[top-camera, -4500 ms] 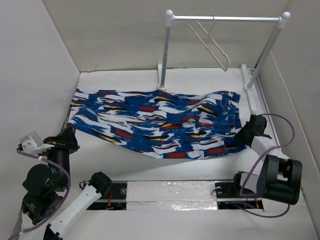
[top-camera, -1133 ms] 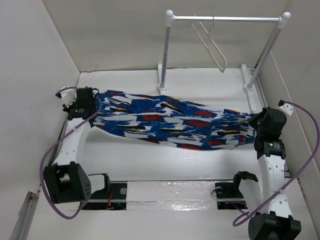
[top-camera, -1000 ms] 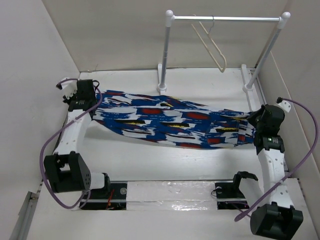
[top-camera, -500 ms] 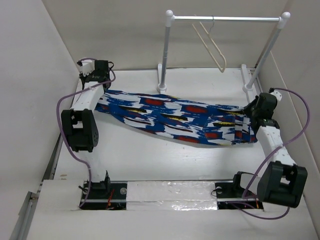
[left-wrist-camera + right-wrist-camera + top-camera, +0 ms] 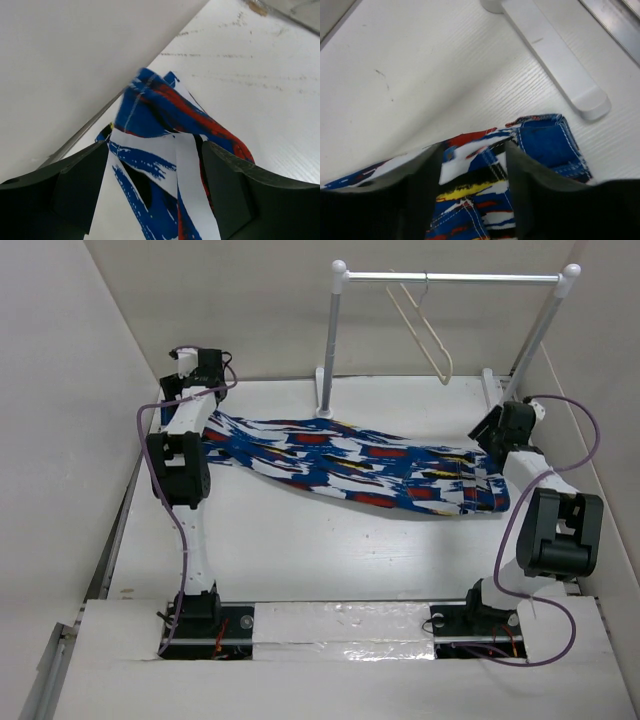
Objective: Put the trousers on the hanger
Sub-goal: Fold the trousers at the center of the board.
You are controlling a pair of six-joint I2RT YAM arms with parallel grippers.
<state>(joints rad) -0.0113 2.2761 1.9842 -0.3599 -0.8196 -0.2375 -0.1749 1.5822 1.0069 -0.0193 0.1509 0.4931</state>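
Top view: one pair of trousers (image 5: 350,462), one hanger (image 5: 425,335), one rail stand (image 5: 450,278) and two arms are being counted. The trousers, soft blue cloth streaked white, red, black and yellow, are being stretched in a long rumpled band across the far half of the white table (image 5: 300,550), between the left gripper (image 5: 203,380) and the right gripper (image 5: 492,430). The thin cream triangular hanger is being carried by its metal hook on the stand's rail, well apart from the trousers. Against half a second ago, the band is being laid further back and both arms are being reached deeper.

Left wrist: one bunched end of the trousers (image 5: 165,125) is being framed by two dark fingers (image 5: 75,185) standing wide apart; nothing is being pinched.

Right wrist: a stitched, folded hem of the trousers (image 5: 547,142) is being shown between parted fingers (image 5: 420,190), lying loose on the ribbed table (image 5: 395,75); one flat white stand foot (image 5: 550,55) is being seen beyond. Both jaws, clamped a second ago, are now being opened.
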